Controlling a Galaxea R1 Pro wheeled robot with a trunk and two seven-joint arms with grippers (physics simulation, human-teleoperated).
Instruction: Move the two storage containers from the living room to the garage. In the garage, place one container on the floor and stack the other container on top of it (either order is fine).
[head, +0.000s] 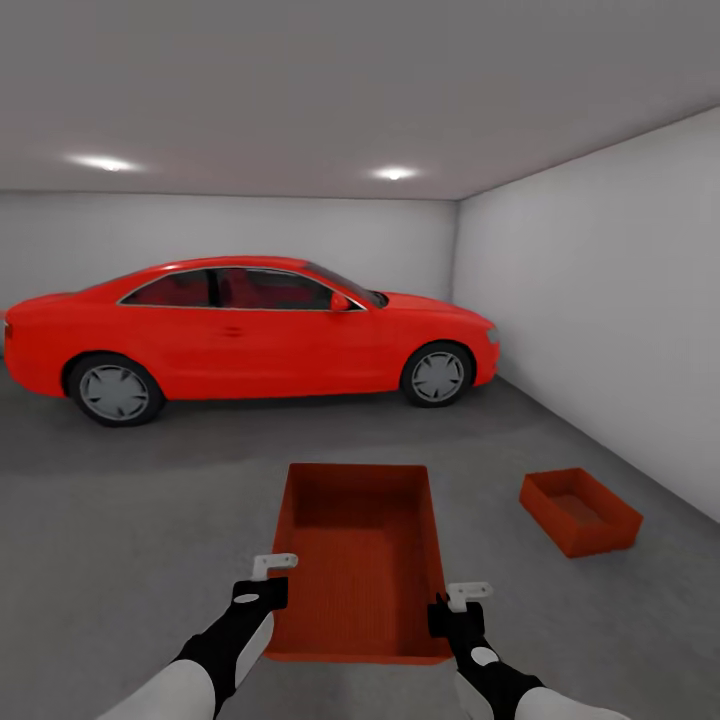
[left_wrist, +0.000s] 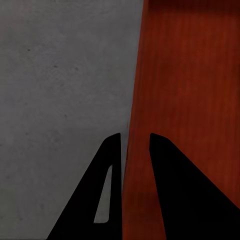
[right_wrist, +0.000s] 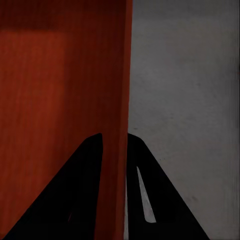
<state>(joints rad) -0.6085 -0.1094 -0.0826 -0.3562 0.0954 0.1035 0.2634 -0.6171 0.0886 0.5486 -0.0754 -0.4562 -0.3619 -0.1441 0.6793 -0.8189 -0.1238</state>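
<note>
Two storage containers are in the garage with you: the held container (head: 362, 560) hangs above the floor (head: 130, 520) between your arms, and the second container (head: 580, 511) sits on the concrete to its right, near the white wall (head: 610, 300). Your left gripper (left_wrist: 135, 145) pinches the held tray's left wall, one finger on each side. Your right gripper (right_wrist: 115, 142) clamps the right wall the same way. Beyond them stands the red car (head: 250, 330).
</note>
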